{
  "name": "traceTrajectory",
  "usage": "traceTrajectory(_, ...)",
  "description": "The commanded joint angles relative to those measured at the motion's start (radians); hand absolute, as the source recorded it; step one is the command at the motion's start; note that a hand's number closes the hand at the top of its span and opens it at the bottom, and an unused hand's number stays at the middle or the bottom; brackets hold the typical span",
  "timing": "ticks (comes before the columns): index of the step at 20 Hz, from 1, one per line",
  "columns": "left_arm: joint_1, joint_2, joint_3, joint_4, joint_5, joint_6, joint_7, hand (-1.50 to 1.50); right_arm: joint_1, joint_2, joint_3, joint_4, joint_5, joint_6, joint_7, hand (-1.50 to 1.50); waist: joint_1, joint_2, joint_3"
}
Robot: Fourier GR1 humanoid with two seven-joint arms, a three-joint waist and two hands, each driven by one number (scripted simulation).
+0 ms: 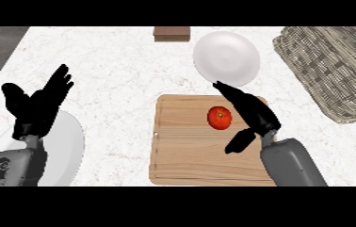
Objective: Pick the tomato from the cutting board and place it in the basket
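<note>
The tomato point(220, 117) sits upright on the board point(188, 160), a little toward 2 o'clock of the board's middle, where we see it open from above and from 9 o'clock. The right robot hand point(256, 114) lies just beside it at 3 o'clock. The hand is spread wide and holds nothing: its fingers point(233, 95) run straight past the tomato toward 11 o'clock, while the thumb point(240, 141) hangs apart at 5 o'clock. That leaves a pocket that the tomato faces, and we judge this to be the approach for a side grasp, the closing not yet begun. Whether the palm touches the tomato's skin we cannot tell. The grey right forearm point(288, 162) rises from 5 o'clock and leans toward 11 o'clock, crossing the board's right edge. The basket point(319, 61) lies well apart at 2 o'clock on the tabletop point(118, 61), its mouth open, so we expect a lift and a carry to the upper right. A white plate point(226, 56) lies at 12 o'clock of the tomato, just beyond the board and near the fingertips. A brown block point(172, 33) stands at the far edge. The left robot hand point(35, 108) rests open at 9 o'clock, fingers up, above a second plate point(66, 146).
</note>
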Motion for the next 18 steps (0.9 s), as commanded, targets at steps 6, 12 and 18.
traceTrajectory(6,-0.046,-0.025,0.015,0.036,-0.015,-0.008,0.015,0.00,-0.068,0.034,0.009,0.149,0.123,-0.052,-0.046,1.50,0.000,0.001,0.000)
traceTrajectory(12,-0.027,-0.017,0.038,0.059,-0.027,-0.020,-0.031,0.00,-0.055,0.109,0.095,0.133,0.205,-0.050,-0.002,1.50,-0.001,0.000,0.000)
traceTrajectory(18,-0.010,-0.029,0.025,-0.035,-0.026,-0.020,0.044,0.00,-0.025,0.062,0.080,0.173,0.242,-0.053,-0.095,1.50,0.001,0.000,0.000)
